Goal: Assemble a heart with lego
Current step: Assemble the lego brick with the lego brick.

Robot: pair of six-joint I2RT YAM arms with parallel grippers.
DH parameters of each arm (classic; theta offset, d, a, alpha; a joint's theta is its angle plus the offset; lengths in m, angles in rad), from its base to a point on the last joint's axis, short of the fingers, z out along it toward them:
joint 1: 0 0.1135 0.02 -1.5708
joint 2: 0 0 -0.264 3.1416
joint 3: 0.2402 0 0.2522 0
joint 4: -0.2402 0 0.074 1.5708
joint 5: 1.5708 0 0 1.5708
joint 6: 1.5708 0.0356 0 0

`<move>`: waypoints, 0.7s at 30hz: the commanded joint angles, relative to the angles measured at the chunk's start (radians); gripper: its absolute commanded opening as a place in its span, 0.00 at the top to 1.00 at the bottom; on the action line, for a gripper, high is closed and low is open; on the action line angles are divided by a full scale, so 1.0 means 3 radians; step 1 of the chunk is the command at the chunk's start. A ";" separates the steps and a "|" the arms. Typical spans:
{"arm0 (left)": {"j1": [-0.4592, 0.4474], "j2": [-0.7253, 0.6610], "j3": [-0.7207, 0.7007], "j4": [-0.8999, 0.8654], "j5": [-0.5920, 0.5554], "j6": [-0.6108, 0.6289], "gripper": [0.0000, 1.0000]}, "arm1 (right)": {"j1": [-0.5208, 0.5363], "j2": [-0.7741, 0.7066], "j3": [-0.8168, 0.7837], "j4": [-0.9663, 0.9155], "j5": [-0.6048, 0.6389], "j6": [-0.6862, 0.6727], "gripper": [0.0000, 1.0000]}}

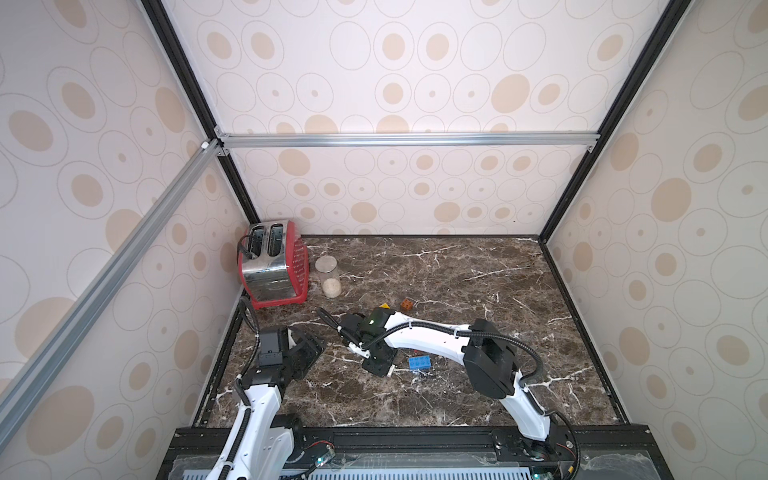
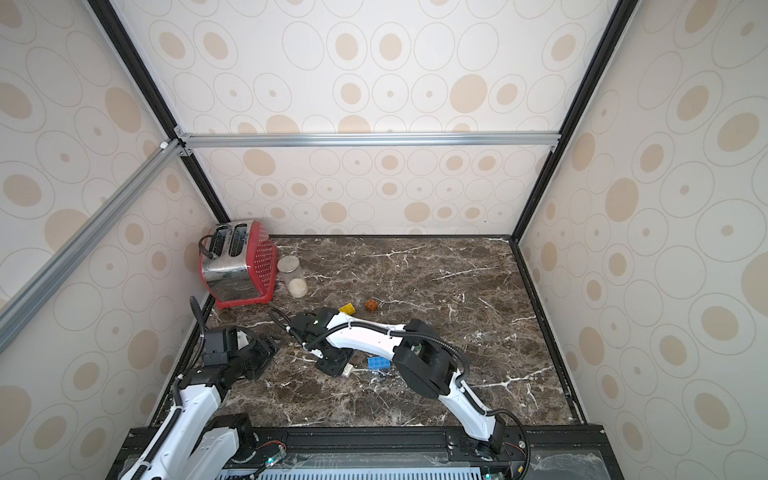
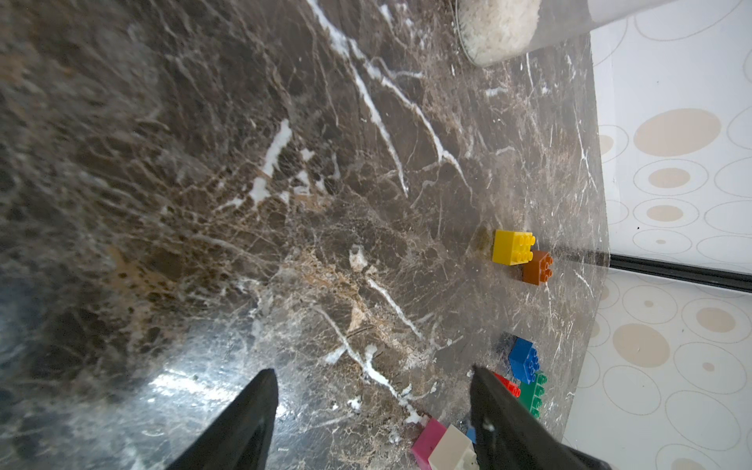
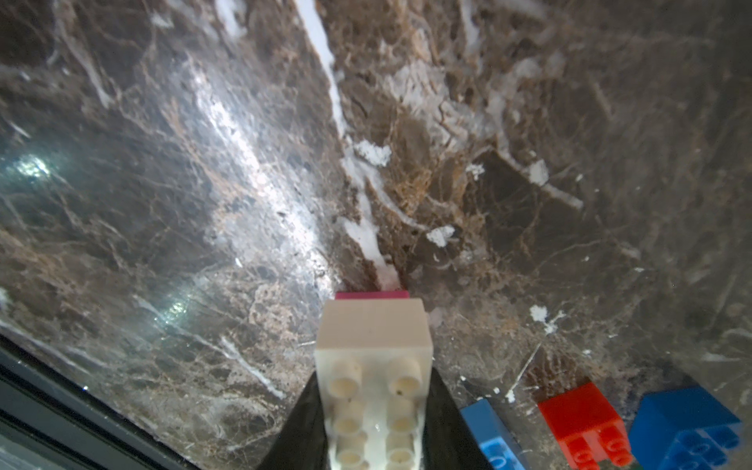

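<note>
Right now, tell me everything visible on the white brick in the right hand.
The white brick is cream-white glossy plastic, two studs wide, six hollow studs showing before the frame cuts it. The right hand clamps its long sides, studded face toward the wrist camera. A pink brick sits against its far end, the end toward the marble table; whether they are joined is unclear.

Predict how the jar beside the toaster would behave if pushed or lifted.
The jar probably tips if pushed near its lid, since it seems to stand tall and narrow. White grains fill only its bottom, so it is likely light and bottom-heavy. Its clear, smooth wall may slip when gripped.
</note>
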 commanded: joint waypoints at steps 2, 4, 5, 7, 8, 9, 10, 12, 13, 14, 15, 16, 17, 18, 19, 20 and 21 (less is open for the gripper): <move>0.0014 -0.0042 0.0006 -0.0012 -0.0009 0.0017 0.26 | 0.0015 0.0183 -0.0035 -0.0017 0.0249 0.0184 0.79; 0.0011 -0.0039 0.0006 -0.0007 -0.0005 0.0017 0.26 | 0.0016 0.0132 -0.0047 -0.0004 0.0310 0.0244 0.80; 0.0012 -0.0036 0.0006 -0.0007 -0.0009 0.0017 0.25 | 0.0017 0.0116 -0.0056 0.0001 0.0331 0.0263 0.80; 0.0010 -0.0035 0.0006 -0.0007 -0.0008 0.0017 0.26 | 0.0015 0.0084 -0.0086 0.0037 0.0378 0.0317 0.80; 0.0011 -0.0039 0.0006 -0.0007 -0.0004 0.0017 0.26 | 0.0023 0.0084 -0.0095 0.0048 0.0413 0.0344 0.81; 0.0009 -0.0041 0.0006 -0.0007 -0.0006 0.0014 0.25 | 0.0037 0.0082 -0.0103 0.0057 0.0442 0.0362 0.81; 0.0009 -0.0040 0.0006 -0.0010 -0.0006 0.0017 0.25 | 0.0057 0.0089 -0.0122 0.0064 0.0490 0.0372 0.81; 0.0011 -0.0046 0.0006 -0.0012 -0.0007 0.0017 0.25 | 0.0101 0.0092 -0.0141 0.0064 0.0591 0.0398 0.81; 0.0012 -0.0051 0.0006 -0.0012 -0.0009 0.0017 0.25 | 0.0130 0.0093 -0.0147 0.0060 0.0672 0.0421 0.81; 0.0011 -0.0051 0.0006 -0.0017 -0.0006 0.0017 0.25 | 0.0150 0.0089 -0.0160 0.0059 0.0731 0.0435 0.81; 0.0011 -0.0056 0.0006 -0.0015 -0.0004 0.0017 0.25 | 0.0166 0.0089 -0.0173 0.0062 0.0778 0.0444 0.81; 0.0012 -0.0056 0.0006 -0.0017 -0.0006 0.0017 0.26 | 0.0181 0.0097 -0.0173 0.0041 0.0803 0.0450 0.81; 0.0014 -0.0056 0.0006 -0.0018 -0.0005 0.0017 0.25 | 0.0190 0.0113 -0.0173 0.0020 0.0821 0.0451 0.81; 0.0011 -0.0058 0.0006 -0.0013 -0.0001 0.0017 0.25 | 0.0196 0.0119 -0.0192 0.0018 0.0818 0.0438 0.81; 0.0012 -0.0056 0.0006 -0.0017 -0.0004 0.0016 0.25 | 0.0196 0.0127 -0.0204 0.0011 0.0817 0.0426 0.81; 0.0009 -0.0056 0.0006 -0.0018 0.0003 0.0022 0.25 | 0.0196 0.0134 -0.0214 -0.0008 0.0820 0.0411 0.81; 0.0011 -0.0061 0.0006 -0.0018 0.0005 0.0022 0.25 | 0.0195 0.0145 -0.0222 -0.0024 0.0795 0.0392 0.81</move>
